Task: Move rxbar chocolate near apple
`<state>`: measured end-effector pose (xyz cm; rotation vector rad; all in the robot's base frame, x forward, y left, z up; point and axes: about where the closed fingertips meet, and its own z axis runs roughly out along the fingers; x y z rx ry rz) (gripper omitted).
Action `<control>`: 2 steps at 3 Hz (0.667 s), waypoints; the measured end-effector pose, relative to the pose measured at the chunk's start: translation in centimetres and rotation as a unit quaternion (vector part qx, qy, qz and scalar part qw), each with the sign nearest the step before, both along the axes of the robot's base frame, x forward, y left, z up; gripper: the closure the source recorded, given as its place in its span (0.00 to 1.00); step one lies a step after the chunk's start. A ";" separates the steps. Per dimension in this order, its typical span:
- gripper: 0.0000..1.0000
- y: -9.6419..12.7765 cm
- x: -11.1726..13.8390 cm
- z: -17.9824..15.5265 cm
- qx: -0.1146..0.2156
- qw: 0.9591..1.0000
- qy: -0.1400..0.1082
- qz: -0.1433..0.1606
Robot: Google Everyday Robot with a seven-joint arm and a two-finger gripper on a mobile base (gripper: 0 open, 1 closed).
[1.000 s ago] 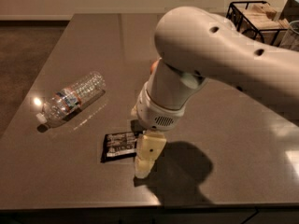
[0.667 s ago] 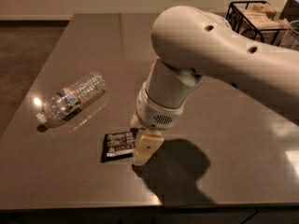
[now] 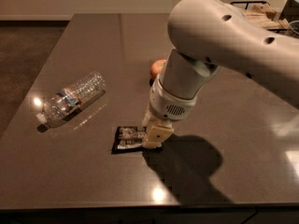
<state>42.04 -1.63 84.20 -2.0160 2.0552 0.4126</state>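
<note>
The rxbar chocolate (image 3: 127, 138) is a flat black wrapper with white lettering, lying on the dark table (image 3: 93, 41) near its front edge. My gripper (image 3: 153, 135) points down onto the bar's right end, its cream fingers touching or right over the wrapper. The apple (image 3: 158, 68), red and yellowish, sits further back on the table, mostly hidden behind my arm. It is well apart from the bar.
A clear plastic water bottle (image 3: 70, 98) lies on its side to the left of the bar. A black wire basket (image 3: 261, 10) stands at the far right back. My large white arm (image 3: 219, 41) covers the right half of the table.
My arm has shifted slightly right and the gripper is still at the bar's right end. The apple now shows behind the arm. The bottle has not moved.
</note>
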 end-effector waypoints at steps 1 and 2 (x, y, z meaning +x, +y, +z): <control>1.00 -3.5 2.2 0.8 -0.010 0.999 -0.014 -0.047; 1.00 -7.8 4.8 1.9 -0.031 0.994 -0.036 -0.099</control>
